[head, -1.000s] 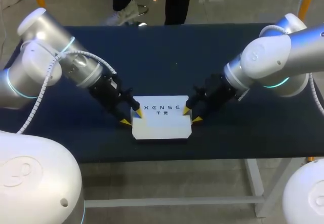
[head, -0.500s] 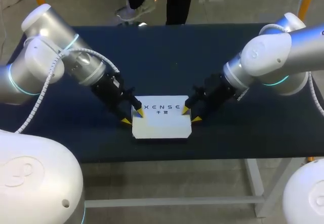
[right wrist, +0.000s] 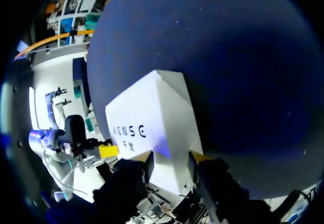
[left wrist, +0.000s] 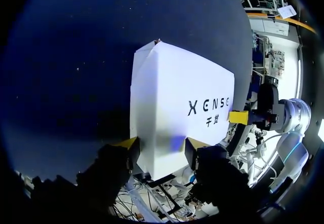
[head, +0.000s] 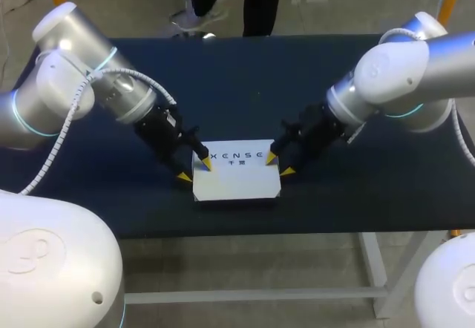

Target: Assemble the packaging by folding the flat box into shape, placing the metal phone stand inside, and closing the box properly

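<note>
The white box (head: 237, 181) is seen lying flat on the dark blue table (head: 349, 202), at about 6 o'clock from the table's middle and near its front edge, with the printed face turned up. The box is shown folded into shape, with its top face closed.

The left gripper (head: 194, 170) is placed at the box's 9 o'clock end. Its fingers are held moderately apart: one yellow tip is set on the top face near the 10 o'clock corner, and the other is kept against the end wall, down by the cloth. In the left wrist view the box (left wrist: 172, 97) is seen stretching ahead of the left gripper (left wrist: 162, 145), its near end caught between the fingers, which are closed on it.

The right gripper (head: 280, 165) is mirrored at the 3 o'clock end, likewise moderately spread, with one tip on the top face and one just off the edge. In the right wrist view the box (right wrist: 152, 117) is seen ahead of the right gripper (right wrist: 172, 156), its near corner lying between the parted fingers.
</note>
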Controlling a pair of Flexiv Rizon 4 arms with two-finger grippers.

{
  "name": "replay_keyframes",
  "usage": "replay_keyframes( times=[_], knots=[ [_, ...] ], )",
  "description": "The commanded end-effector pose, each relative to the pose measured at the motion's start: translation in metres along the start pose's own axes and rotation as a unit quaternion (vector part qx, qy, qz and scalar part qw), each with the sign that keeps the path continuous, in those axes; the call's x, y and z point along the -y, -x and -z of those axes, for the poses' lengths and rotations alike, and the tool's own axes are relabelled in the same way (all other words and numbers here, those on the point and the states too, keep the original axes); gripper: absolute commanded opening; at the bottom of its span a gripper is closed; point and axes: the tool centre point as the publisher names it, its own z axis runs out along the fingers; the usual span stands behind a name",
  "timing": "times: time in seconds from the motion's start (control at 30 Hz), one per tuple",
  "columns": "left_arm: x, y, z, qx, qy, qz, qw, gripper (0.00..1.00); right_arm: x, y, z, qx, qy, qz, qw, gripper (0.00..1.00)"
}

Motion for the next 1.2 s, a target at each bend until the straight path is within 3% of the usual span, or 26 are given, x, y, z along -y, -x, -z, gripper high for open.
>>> replay_keyframes(
  times=[0.03,1.2],
  knots=[
    [-0.001,-0.003,0.001,0.005,0.002,0.002,1.0,0.62,-0.003,-0.004,0.002,0.0,-0.01,-0.002,1.0,0.49],
    [0.002,-0.014,0.006,-0.009,0.043,0.019,0.999,0.66,-0.007,-0.015,0.009,-0.006,-0.034,-0.032,0.999,0.49]
  ],
)
